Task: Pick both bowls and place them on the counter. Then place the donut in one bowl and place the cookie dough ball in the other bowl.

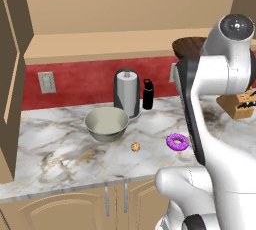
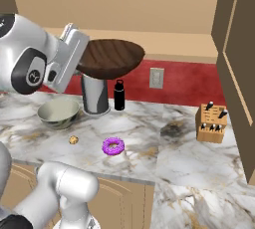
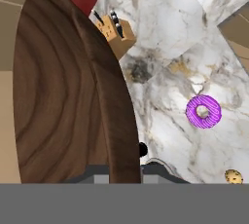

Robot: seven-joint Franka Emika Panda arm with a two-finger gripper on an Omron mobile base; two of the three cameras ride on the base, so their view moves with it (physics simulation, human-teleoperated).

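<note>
Right base view: the white arm holds the wide dark wooden bowl [image 2: 110, 57] high in the air, above the paper towel holder [image 2: 94, 93] and black bottle [image 2: 119, 95] at the back of the counter [image 2: 184, 161]. The gripper [image 2: 79, 54] is closed on the bowl's rim at its left edge; the hand view confirms the rim [image 3: 109, 101] running up from between the fingers.

This looks like the second bowl being carried to the counter. The grey-green ceramic bowl [image 1: 106, 123] already sits on the marble. The purple donut [image 1: 177, 142] and the small cookie dough ball [image 1: 135, 147] lie loose in front of it, near each other.

Next, the wooden bowl likely needs lowering onto bare marble, away from the donut and the knife block [image 2: 212, 123].

A red backsplash runs under tan upper cabinets.
</note>
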